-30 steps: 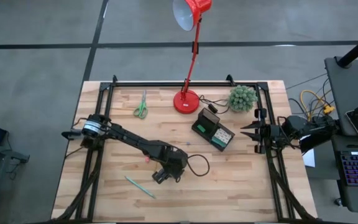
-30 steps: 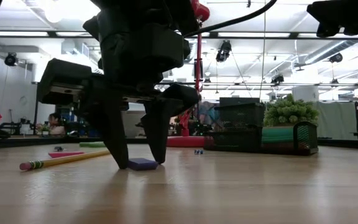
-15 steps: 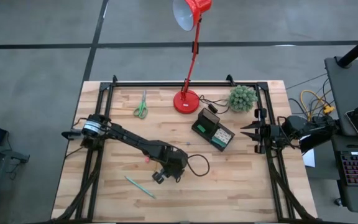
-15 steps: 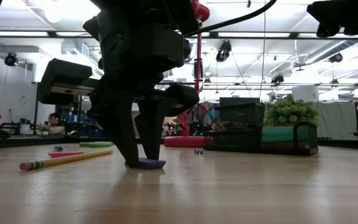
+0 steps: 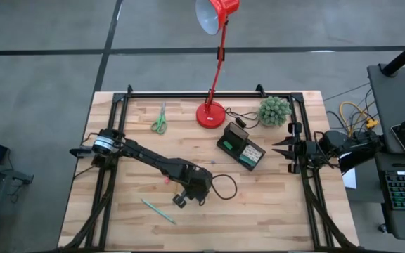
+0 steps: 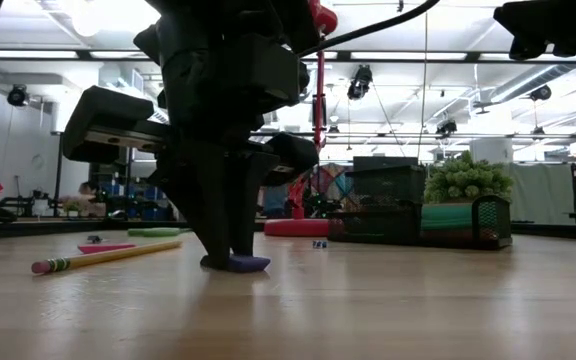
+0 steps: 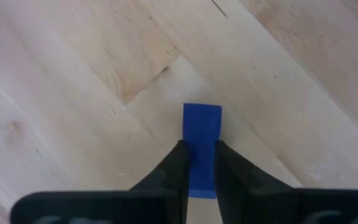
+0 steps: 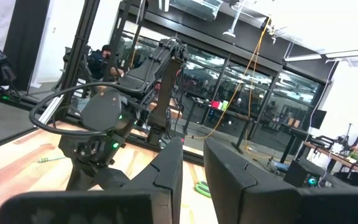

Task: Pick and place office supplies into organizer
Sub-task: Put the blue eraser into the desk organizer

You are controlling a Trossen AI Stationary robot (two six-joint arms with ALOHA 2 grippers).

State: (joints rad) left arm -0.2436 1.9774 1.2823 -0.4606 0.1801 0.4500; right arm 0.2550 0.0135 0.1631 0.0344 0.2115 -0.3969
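A small blue piece point(image 7: 202, 121) lies flat on the wooden table, near its middle. My left gripper point(image 7: 199, 149) stands over it and is shut on it; the low view shows the blue piece point(image 6: 248, 264) under the fingers. The black organizer point(image 5: 241, 147) sits right of centre. Green-handled scissors point(image 5: 159, 121) lie at the far left, a teal pen point(image 5: 158, 210) at the near left, and a yellow pencil point(image 6: 98, 258) left of the gripper. My right gripper point(image 5: 287, 149) waits at the table's right edge, slightly open with nothing between its fingers. My left gripper pinches the blue piece by its two long sides point(image 7: 202, 155) between its two fingers. The fingers point(image 6: 218, 215) come from above, pointing down, and lie across the piece. The piece rests flat on the table.
A red lamp's base point(image 5: 211, 114) and a green ball-shaped plant point(image 5: 274, 110) stand at the far edge behind the organizer. A small pink piece point(image 5: 166, 180) lies just left of my left arm. A flat pink pad point(image 6: 106, 247) lies behind the pencil.
My left gripper has shut: its fingers stood wide on either side of the blue piece and now close on its sides. The piece stays on the table.
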